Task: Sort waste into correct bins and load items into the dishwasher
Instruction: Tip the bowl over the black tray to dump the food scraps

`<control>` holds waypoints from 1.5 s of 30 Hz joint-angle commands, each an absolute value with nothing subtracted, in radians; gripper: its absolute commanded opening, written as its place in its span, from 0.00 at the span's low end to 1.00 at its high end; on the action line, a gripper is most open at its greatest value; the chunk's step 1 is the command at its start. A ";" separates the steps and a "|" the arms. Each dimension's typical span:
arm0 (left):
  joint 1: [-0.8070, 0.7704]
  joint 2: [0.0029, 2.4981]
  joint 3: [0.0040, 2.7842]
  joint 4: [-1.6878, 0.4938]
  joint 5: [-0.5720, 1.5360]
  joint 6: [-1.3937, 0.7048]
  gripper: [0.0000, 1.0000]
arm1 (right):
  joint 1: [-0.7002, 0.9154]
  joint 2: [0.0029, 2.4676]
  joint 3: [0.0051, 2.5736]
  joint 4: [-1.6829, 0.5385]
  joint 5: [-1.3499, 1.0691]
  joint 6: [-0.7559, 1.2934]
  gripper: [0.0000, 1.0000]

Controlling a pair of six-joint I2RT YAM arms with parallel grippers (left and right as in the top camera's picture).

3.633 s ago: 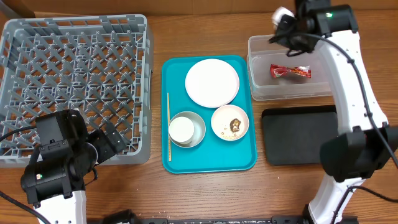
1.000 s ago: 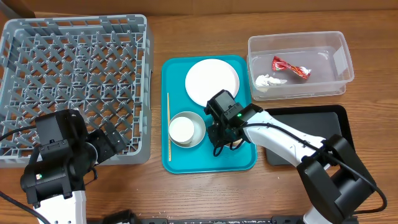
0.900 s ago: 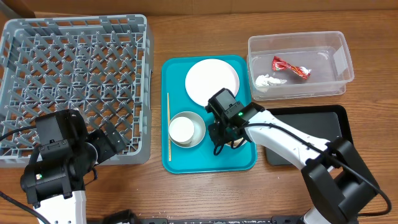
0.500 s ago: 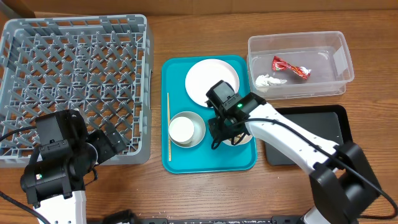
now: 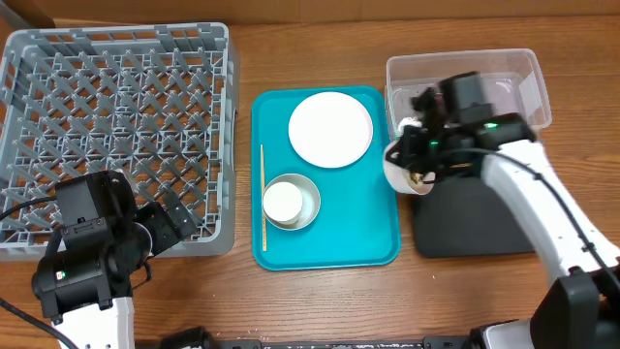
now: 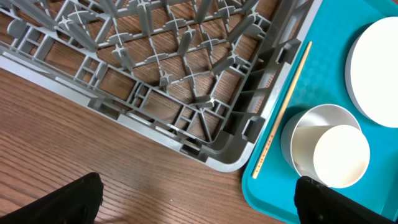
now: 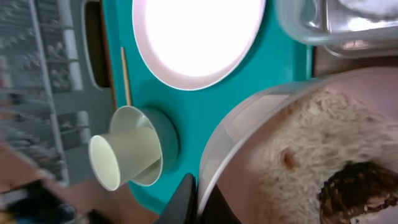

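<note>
The right gripper [image 7: 193, 202] pinches the rim of the small pinkish-white bowl [image 7: 267, 149]. The rim is caught between the jaws, and the bowl spreads away from them toward 3 o'clock in the wrist view. It is tilted, with rice grains [image 7: 311, 140] and a brown lump [image 7: 351, 190] inside.

From overhead, the bowl hangs just off the 3 o'clock edge of the teal tray [image 5: 339, 242]. The black tray [image 5: 475, 223] is at its 5 o'clock and the clear tub [image 5: 531, 82] at its 1 o'clock.

On the teal tray, the cup [image 5: 283, 202] sits in the grey bowl [image 5: 310, 206] at 7 o'clock, and the plate [image 5: 330, 129] lies at 12.

Farthest off, the left gripper [image 6: 196, 199] hovers with its jaws spread wide near the 5 o'clock corner of the dish rack [image 5: 116, 116].
</note>
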State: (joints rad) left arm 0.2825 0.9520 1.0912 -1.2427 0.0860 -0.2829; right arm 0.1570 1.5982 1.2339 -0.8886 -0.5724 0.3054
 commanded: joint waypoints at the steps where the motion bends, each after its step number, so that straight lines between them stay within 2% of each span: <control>1: 0.288 0.949 1.108 -1.242 0.094 -0.292 1.00 | 0.071 1.586 1.171 -0.889 -0.840 0.222 0.04; 6: 0.288 0.949 1.108 -1.240 0.094 -0.292 1.00 | -0.063 1.587 1.073 -0.878 -0.993 0.151 0.04; 18: 0.288 0.949 1.108 -1.245 0.094 -0.292 1.00 | -0.386 1.596 0.881 -0.761 -1.451 0.122 0.04; 27: 0.288 0.949 1.108 -1.245 0.094 -0.292 1.00 | -0.500 1.596 0.876 -0.760 -1.514 0.122 0.04; 36: 0.288 0.949 1.108 -1.245 0.094 -0.292 1.00 | -0.549 1.596 0.876 -0.763 -1.570 0.138 0.04; 45: 0.288 0.949 1.108 -1.245 0.094 -0.292 1.00 | -0.567 1.596 0.876 -0.767 -1.570 0.315 0.04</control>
State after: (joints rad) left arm 0.2825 0.9520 1.0912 -1.2430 0.0860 -0.2829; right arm -0.5575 1.5982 0.8783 -0.7673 -1.5311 0.2203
